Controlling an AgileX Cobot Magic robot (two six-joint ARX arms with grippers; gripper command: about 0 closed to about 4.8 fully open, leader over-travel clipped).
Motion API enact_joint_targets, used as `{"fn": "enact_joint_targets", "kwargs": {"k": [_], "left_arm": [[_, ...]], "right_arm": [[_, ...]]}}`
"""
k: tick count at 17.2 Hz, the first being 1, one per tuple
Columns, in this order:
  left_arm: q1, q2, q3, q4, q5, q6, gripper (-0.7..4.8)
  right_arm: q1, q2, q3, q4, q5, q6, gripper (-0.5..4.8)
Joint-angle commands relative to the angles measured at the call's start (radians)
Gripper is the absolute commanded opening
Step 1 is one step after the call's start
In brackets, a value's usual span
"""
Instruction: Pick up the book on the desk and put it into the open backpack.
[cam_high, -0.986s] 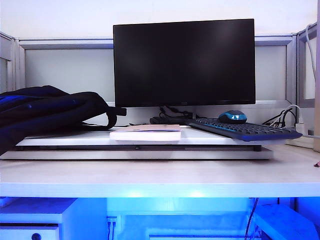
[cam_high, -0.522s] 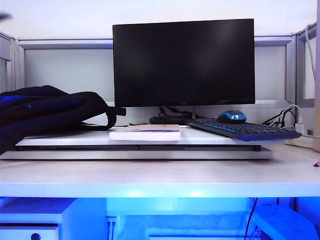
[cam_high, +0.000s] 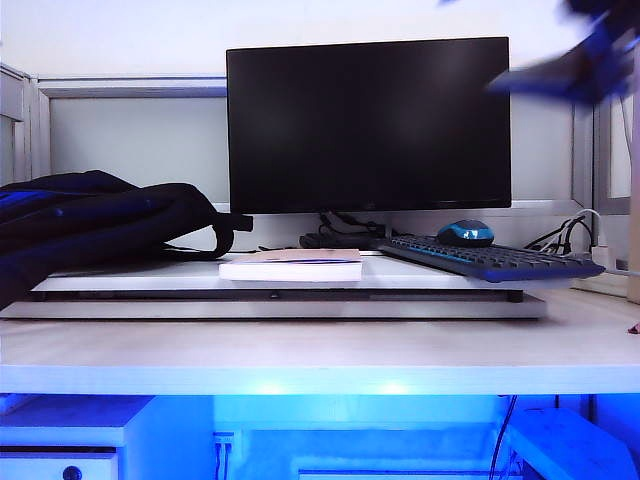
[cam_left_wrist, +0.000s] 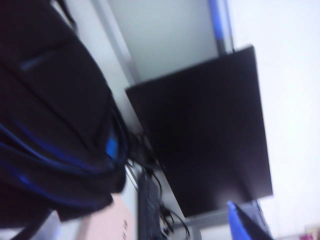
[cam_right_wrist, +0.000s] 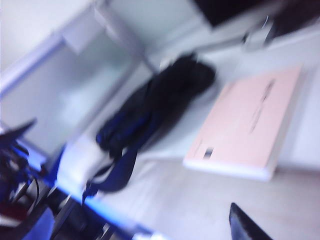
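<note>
The book (cam_high: 290, 265) lies flat with its pale pink cover up on a white raised board on the desk (cam_high: 320, 350). The black backpack (cam_high: 90, 225) with blue trim lies left of it. My right arm (cam_high: 580, 60) is a blurred dark-blue shape high at the upper right, far above the book. The right wrist view looks down on the book (cam_right_wrist: 247, 122) and backpack (cam_right_wrist: 150, 107). One dark fingertip (cam_right_wrist: 242, 225) shows and the right gripper (cam_right_wrist: 150, 235) is open and empty. In the left wrist view the backpack (cam_left_wrist: 50, 115) fills one side beside the book (cam_left_wrist: 112, 220). The left gripper (cam_left_wrist: 145, 235) is open, with one blue fingertip (cam_left_wrist: 242, 225) in sight.
A black monitor (cam_high: 368, 125) stands behind the book. A black keyboard (cam_high: 490, 260) and a blue mouse (cam_high: 465, 233) lie to its right, with cables at the back right. Partition walls close off the back and sides. The desk's front edge (cam_high: 320, 380) is thick.
My right arm has swung into the exterior view at the upper right, blurred with motion. A faint smudge at the top left half a second ago is gone. Book and backpack lie unmoved.
</note>
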Motion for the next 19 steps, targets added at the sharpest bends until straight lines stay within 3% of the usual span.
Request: {"fn": "enact_joint_targets", "kwargs": {"k": [1, 6, 9, 13, 19], "left_arm": [[0.009, 0.008, 0.009, 0.028, -0.001, 0.029, 4.74], [0.009, 0.010, 0.009, 0.042, -0.001, 0.041, 4.74], [0.009, 0.010, 0.009, 0.043, 0.000, 0.044, 4.74], [0.009, 0.032, 0.009, 0.048, -0.001, 0.066, 4.74], [0.007, 0.078, 0.009, 0.058, -0.002, 0.066, 4.74]], "right_arm": [[0.019, 0.177, 0.012, 0.175, -0.013, 0.151, 4.79], [0.019, 0.550, 0.012, 0.710, -0.047, 0.624, 4.79], [0.018, 0.681, 0.013, 0.850, -0.042, 0.756, 4.79], [0.019, 0.750, 0.058, 0.824, -0.042, 0.773, 4.79], [0.045, 0.872, 0.260, 0.653, -0.074, 0.772, 4.79]]}}
